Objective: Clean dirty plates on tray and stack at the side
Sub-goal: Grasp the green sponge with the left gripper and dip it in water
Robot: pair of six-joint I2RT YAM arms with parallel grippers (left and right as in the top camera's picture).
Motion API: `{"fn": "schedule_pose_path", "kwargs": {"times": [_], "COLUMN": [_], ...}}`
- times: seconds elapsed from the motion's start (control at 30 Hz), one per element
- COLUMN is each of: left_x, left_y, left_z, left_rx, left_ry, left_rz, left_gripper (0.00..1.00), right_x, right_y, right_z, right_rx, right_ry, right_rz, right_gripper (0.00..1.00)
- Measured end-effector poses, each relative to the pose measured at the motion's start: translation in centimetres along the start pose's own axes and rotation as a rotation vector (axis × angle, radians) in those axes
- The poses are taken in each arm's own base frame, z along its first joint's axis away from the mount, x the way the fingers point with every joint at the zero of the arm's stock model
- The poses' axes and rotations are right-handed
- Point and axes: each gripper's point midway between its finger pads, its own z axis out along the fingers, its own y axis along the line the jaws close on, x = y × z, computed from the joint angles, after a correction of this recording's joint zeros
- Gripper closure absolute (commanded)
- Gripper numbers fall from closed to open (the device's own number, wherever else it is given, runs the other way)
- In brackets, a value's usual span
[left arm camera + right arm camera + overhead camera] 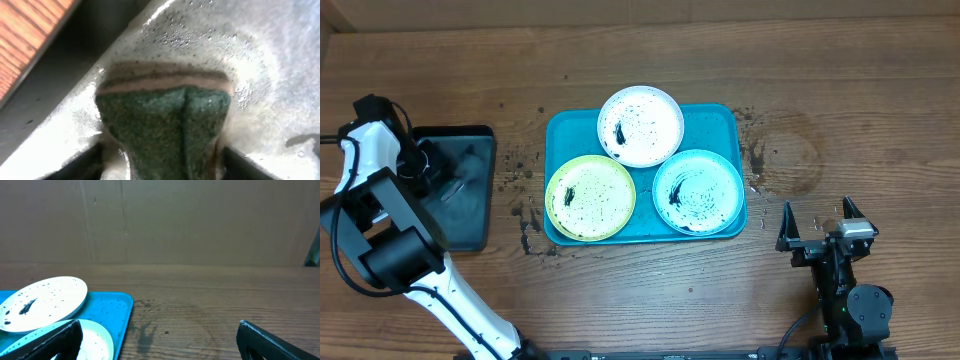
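Observation:
The turquoise tray [720,122] holds three grime-speckled plates: white [640,125] at the back, yellow-green [590,197] front left, aqua [698,190] front right. My left gripper [430,165] is away from them, down in the black tray, shut on a green scouring sponge [165,125] between its jaws [162,167]. My right gripper [817,228] is open and empty, to the right of the turquoise tray. In the right wrist view the open jaws [160,340] face bare wood, with the white plate [45,302], aqua plate [95,340] and tray [120,310] at left.
A black tray with a wet grey inside [470,210] stands at the far left; its soapy floor [260,60] fills the left wrist view. Black grime specks and a damp stain [785,150] mark the wood around the turquoise tray.

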Motion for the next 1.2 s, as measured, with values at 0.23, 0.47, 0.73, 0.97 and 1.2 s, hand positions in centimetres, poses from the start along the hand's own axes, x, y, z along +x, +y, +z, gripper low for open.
{"fn": "schedule_pose_path", "kwargs": {"times": [0.23, 0.47, 0.73, 0.97, 1.2], "left_x": [1.1, 3.0, 1.1, 0.1, -0.9], "left_y": [0.3, 0.9, 0.6, 0.2, -0.2], "left_z": [0.0, -1.1, -7.3, -11.1, -8.3], "left_rx": [-0.013, -0.042, -0.041, -0.022, -0.010], "left_ry": [0.046, 0.143, 0.128, 0.090, 0.052], "left_rz": [0.000, 0.002, 0.002, -0.001, -0.078], "left_gripper": [0.96, 0.96, 0.96, 0.96, 0.96], "right_x": [0.0, 0.0, 0.0, 0.0, 0.0], "right_y": [0.0, 0.0, 0.0, 0.0, 0.0], "right_z": [0.0, 0.0, 0.0, 0.0, 0.0], "right_rx": [0.000, 0.000, 0.000, 0.000, 0.000], "right_ry": [0.000, 0.000, -0.001, 0.000, -0.001], "right_rz": [0.000, 0.000, 0.000, 0.000, 0.000], "right_gripper": [0.00, 0.00, 0.00, 0.00, 0.00]}}
